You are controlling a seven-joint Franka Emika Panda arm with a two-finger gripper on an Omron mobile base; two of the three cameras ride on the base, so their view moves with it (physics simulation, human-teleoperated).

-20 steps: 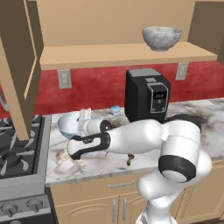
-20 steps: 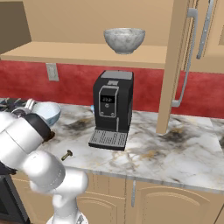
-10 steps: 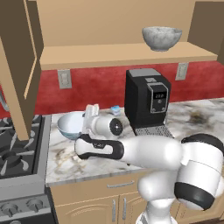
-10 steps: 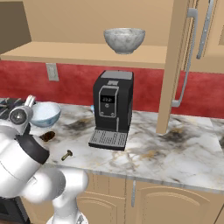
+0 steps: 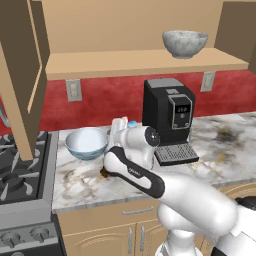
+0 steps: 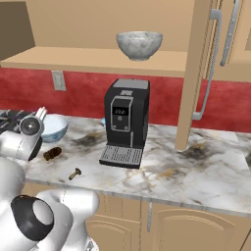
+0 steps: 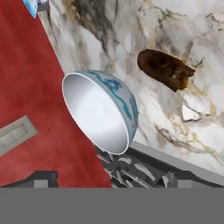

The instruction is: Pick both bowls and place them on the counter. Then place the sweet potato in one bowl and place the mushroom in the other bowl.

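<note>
Blue-patterned bowl: upright on the marble worktop, near the stove; the hand view shows its painted outside and pale inside.
Grey stone bowl: on the wooden shelf, above the coffee machine.
Sweet potato: lying on the worktop just in front of the patterned bowl; the hand view shows it apart from the bowl; in the left base view the arm covers all but a dark sliver.
Mushroom: on the worktop near the front edge, seen from the right base view; hidden behind the arm from the left.
Gripper: beside the patterned bowl's rim; jaws apart, holding nothing.
Change: a second ago the arm's forearm lay across the worktop nearer the bowl; since then the hand has swung right toward the coffee machine.
Unclear: a small blue item at the hand view's top edge, cut off.
</note>
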